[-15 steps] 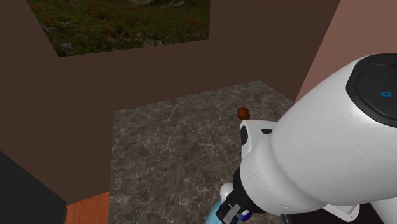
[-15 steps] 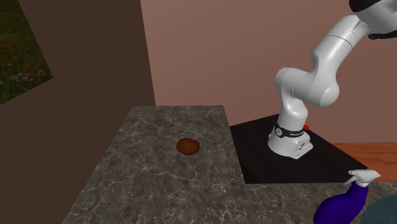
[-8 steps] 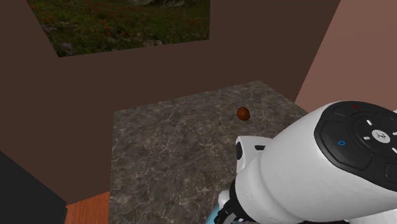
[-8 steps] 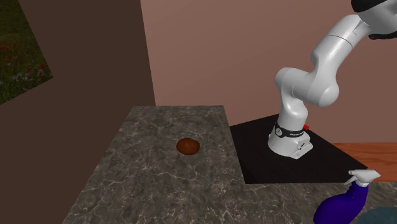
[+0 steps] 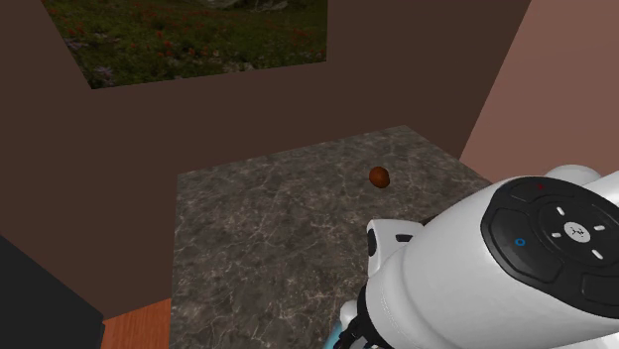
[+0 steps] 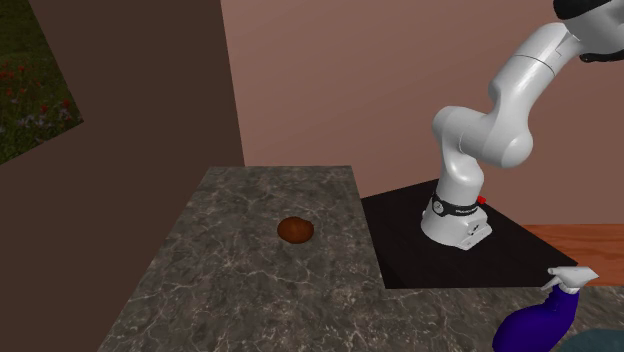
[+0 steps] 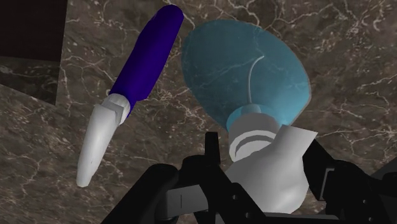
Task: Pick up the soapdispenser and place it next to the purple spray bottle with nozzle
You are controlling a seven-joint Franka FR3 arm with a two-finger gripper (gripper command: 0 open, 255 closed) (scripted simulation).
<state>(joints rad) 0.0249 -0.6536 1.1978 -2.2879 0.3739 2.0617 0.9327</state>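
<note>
Two black fingers of the gripper clasp the white pump top of the blue soap dispenser in the wrist view, just beside the purple spray bottle, above the dark marbled surface. The second exterior view adds a brown round lump, well apart from the bottle.

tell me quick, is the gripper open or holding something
Gripper: closed, holding the dispenser by its white pump top.
</note>
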